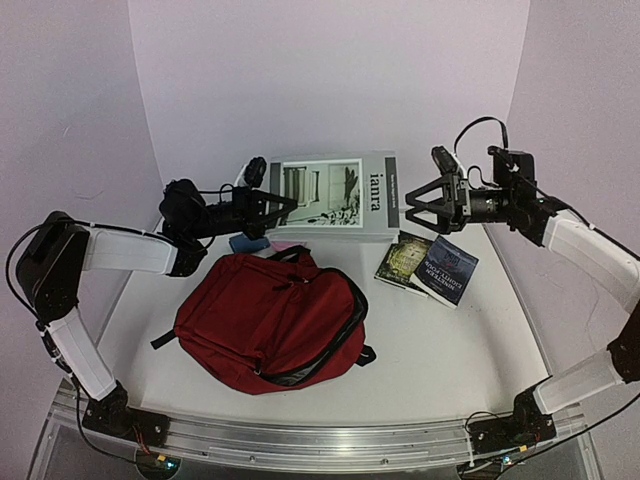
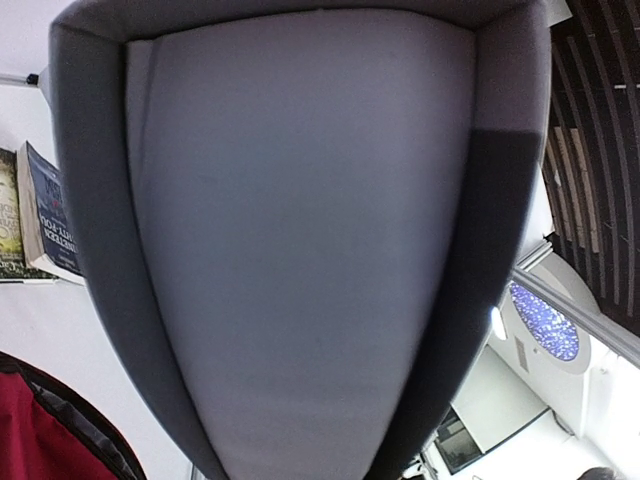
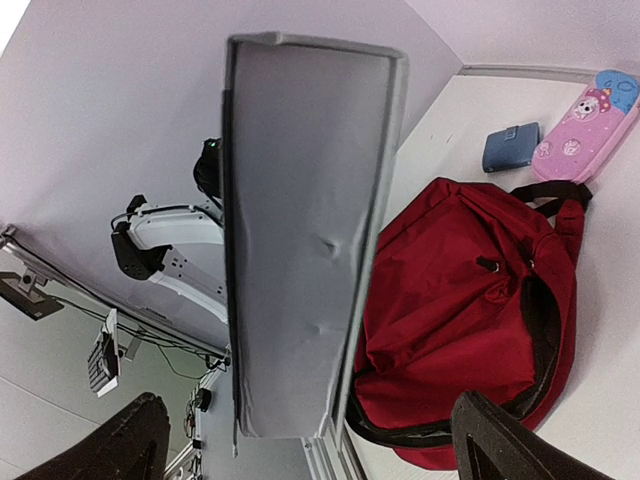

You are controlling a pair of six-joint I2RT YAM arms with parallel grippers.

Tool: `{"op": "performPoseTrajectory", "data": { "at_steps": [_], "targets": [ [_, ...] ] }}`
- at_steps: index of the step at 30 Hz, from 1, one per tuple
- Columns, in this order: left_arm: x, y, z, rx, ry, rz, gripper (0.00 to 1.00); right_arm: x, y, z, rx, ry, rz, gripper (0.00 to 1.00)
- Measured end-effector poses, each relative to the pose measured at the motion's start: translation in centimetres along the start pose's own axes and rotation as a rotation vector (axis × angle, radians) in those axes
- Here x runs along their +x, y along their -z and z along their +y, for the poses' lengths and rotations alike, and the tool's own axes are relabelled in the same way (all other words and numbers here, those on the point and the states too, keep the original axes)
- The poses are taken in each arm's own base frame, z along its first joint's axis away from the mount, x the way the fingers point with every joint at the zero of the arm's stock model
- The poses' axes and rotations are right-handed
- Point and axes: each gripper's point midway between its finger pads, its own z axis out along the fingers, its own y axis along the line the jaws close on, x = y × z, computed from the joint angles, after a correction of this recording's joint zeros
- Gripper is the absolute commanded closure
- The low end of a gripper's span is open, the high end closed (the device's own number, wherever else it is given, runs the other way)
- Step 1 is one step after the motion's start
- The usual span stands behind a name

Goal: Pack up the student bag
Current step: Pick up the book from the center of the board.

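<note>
One student bag [image 1: 265, 325], two paperbacks [image 1: 428, 266]; left end effector [image 1: 285, 206] pinches grey book [image 1: 335, 195], right end effector [image 1: 412, 207] spread.

Surfaces as seen: dark red soft cloth backpack [image 1: 270, 320] is woven fabric, matt, slack and creased, with matt black webbing straps. The large grey hardback book [image 1: 335, 195] has a printed paper front with a slight sheen; the grey face shown in both wrist views is smooth and matt, with two shallow dents. Two small dark paperbacks [image 1: 447, 270] have glossy card covers. The pink oblong pencil case [image 3: 585, 125] has a smooth, glossy, plastic-looking printed skin. The small blue pouch [image 3: 510, 147] is matt and cloth-like, weave too small to tell. The white counter [image 1: 440, 350] is smooth with a faint sheen. The silver rail [image 1: 320, 438] is brushed metal. The left arm [image 1: 125, 250] has a white semi-gloss hard plastic shell and matt black joints.
</note>
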Motion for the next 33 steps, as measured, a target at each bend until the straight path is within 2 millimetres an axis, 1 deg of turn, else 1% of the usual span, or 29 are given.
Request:
{"op": "performPoseTrajectory", "data": {
  "at_steps": [5, 8, 11, 14, 17, 20, 21, 23, 26, 29, 31, 33],
  "targets": [
    [0.4, -0.2, 1.2, 0.0, 0.054, 0.007, 1.0, 1.0, -1.8, 0.6, -0.032, 0.007, 0.042, 0.02],
    [0.5, -0.3, 1.1, 0.005, 0.053, 0.009, 1.0, 1.4, -2.4, 0.7, -0.041, 0.006, 0.057, 0.02],
    [0.8, -0.6, 0.9, 0.013, 0.054, 0.02, 1.0, 1.3, -2.7, 0.4, -0.04, -0.001, 0.059, 0.05],
    [1.3, -1.2, 0.7, 0.03, 0.056, 0.046, 0.99, 1.1, -3.1, -0.1, -0.036, -0.011, 0.059, 0.16],
    [1.7, -1.8, 0.8, 0.041, 0.065, 0.066, 0.97, 0.9, -3.6, -0.7, -0.031, -0.034, 0.06, 0.34],
    [2.0, -2.0, 1.0, 0.039, 0.074, 0.074, 0.91, 0.8, -3.7, -0.6, -0.034, -0.042, 0.056, 0.5],
    [2.0, -2.0, 1.2, 0.035, 0.077, 0.074, 0.88, 0.7, -3.8, -0.5, -0.035, -0.042, 0.054, 0.57],
    [2.0, -2.0, 1.4, 0.027, 0.077, 0.075, 0.79, 0.6, -3.8, -0.5, -0.035, -0.044, 0.051, 0.68],
    [2.1, -2.0, 1.8, 0.012, 0.059, 0.076, 0.58, 0.7, -3.8, -0.6, -0.03, -0.068, 0.052, 0.82],
    [2.2, -1.9, 2.6, -0.037, 0.058, 0.074, 0.33, 0.7, -3.8, -0.8, -0.025, -0.075, 0.05, 0.9],
    [2.1, -1.8, 3.0, -0.087, 0.061, 0.063, 0.23, 0.7, -3.8, -1.0, -0.015, -0.089, 0.045, 0.93],
    [1.8, -1.4, 3.2, -0.156, 0.042, 0.039, 0.18, 0.5, -3.4, -1.2, -0.005, -0.102, 0.033, 0.94]
  ]
}}
